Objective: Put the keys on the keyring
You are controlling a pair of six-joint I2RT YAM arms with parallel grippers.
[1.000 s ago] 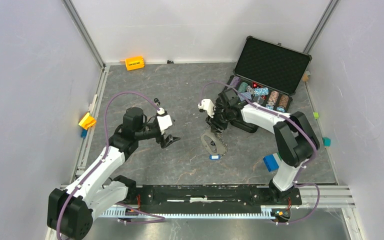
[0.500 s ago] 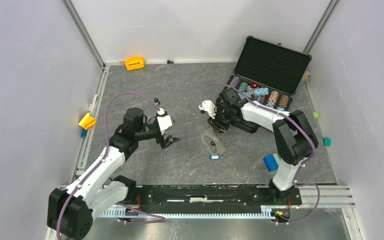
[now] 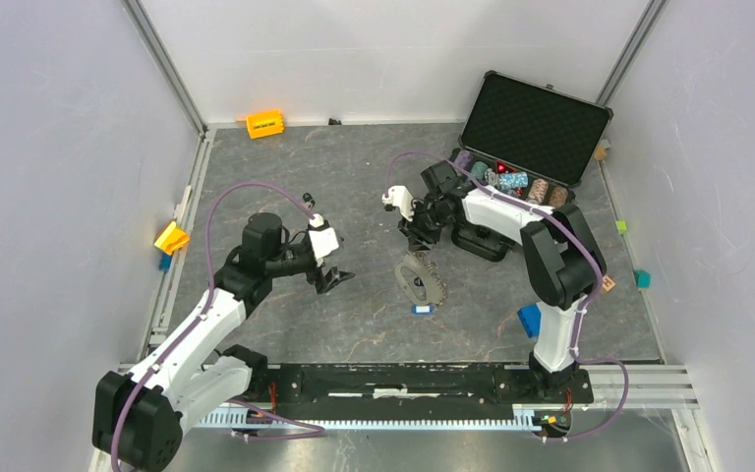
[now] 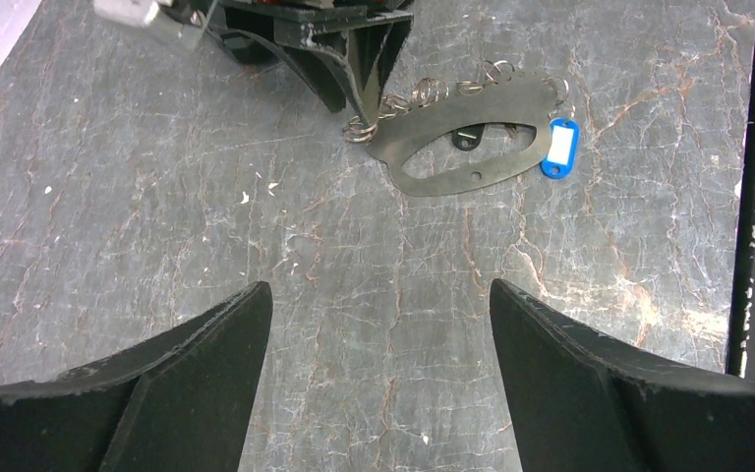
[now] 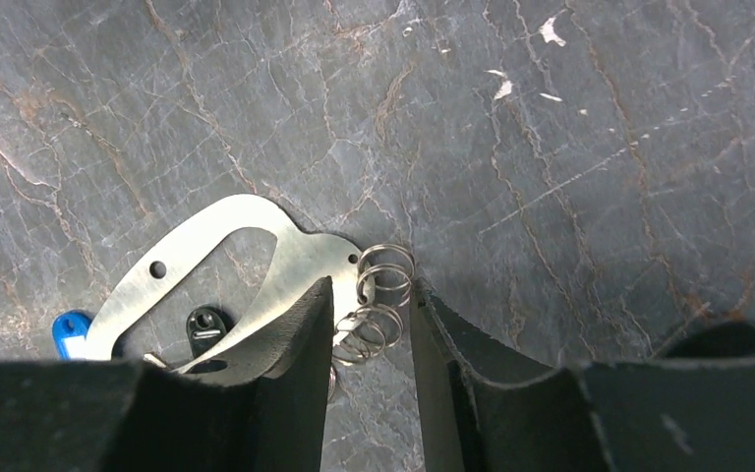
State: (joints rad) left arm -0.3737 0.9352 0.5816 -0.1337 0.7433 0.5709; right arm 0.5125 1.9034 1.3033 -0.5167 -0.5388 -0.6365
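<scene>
- The keyring (image 3: 421,280) lies flat on the grey table (image 3: 354,177), a little to the 3 o'clock side of the middle in the top view. It is a thin oval plate with its long axis running from 12 to 6 o'clock.
- A row of small wire rings (image 5: 378,295) hangs along its edge and bunches at the 12 o'clock end.
- The black key (image 4: 467,138) rests inside the plate's oval hole.
- The blue key (image 3: 421,309) sits at 6 o'clock of the plate, just beside its rim. Whether either key is threaded onto a ring cannot be made out.
- The right gripper (image 5: 371,290) stands over the 12 o'clock end of the keyring. Its jaws are drawn in to a narrow slot. The wire rings show in that slot, but it is not gripping the keyring. One finger (image 5: 285,334) also overlaps the plate's edge.
- The left gripper (image 4: 378,290) hangs at 9 o'clock of the keyring, well apart from it. Its jaws are spread wide, with only bare table between them.
- At about 1 o'clock from the keyring an open black case (image 3: 536,128) holds rows of poker chips (image 3: 526,187).
- An orange block (image 3: 264,124) lies by the far wall at 11 o'clock.
- A blue block (image 3: 531,320) sits at 4 o'clock, near the right arm's base.
</scene>
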